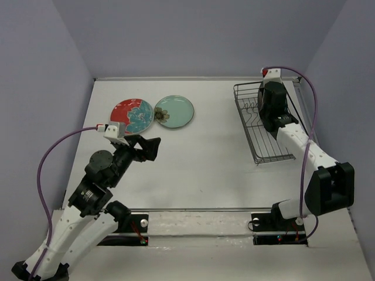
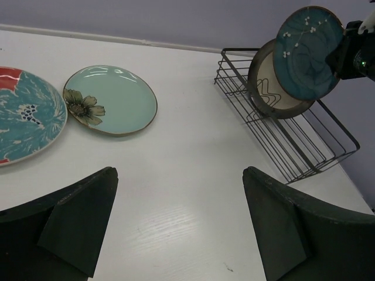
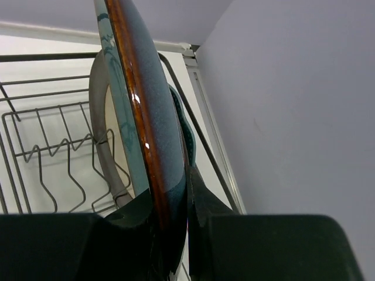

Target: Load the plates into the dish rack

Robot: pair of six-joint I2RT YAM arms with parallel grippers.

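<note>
Right gripper clamped the dark teal glazed round plate by its rim, upright above the dark wire dish rack, far right, likely for slotting in; left gripper gaped open near the red-and-blue floral plate.

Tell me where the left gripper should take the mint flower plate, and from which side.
Best grip the mint plate by its near-right rim, coming in low from the open left gripper's side. It lies flat, so only the upturned edge offers a pinch, and the red-and-blue plate crowds its left rim.
</note>
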